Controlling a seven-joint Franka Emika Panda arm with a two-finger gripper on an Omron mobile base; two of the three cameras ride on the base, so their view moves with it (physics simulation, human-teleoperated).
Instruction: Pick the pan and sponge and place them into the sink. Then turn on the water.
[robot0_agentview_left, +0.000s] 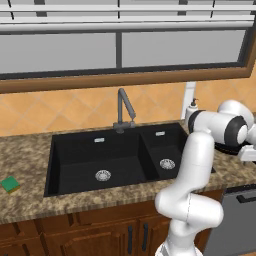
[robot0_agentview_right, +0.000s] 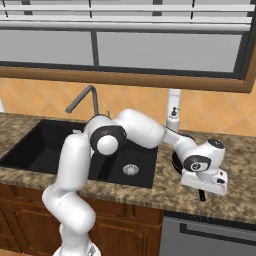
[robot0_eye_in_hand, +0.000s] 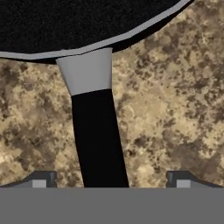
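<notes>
The black pan (robot0_eye_in_hand: 65, 22) lies on the granite counter right of the sink (robot0_agentview_left: 75, 150), with its rim (robot0_agentview_right: 175, 161) showing behind my hand. Its slim black handle (robot0_eye_in_hand: 98, 135) runs from a grey collar straight down between my fingertips (robot0_eye_in_hand: 41, 179). My gripper (robot0_eye_in_hand: 111, 180) hangs low over that handle, open, with a wide gap on each side and nothing touching. The green and yellow sponge (robot0_agentview_left: 10, 184) rests on the counter far left of the sink. No water falls from the faucet (robot0_agentview_left: 125, 110).
A white soap dispenser (robot0_agentview_right: 173, 116) stands behind the pan against the tiled wall. The counter's front edge runs just below the handle's end (robot0_agentview_right: 201, 195). A grey dishwasher front (robot0_agentview_right: 210, 235) sits under the counter at the right.
</notes>
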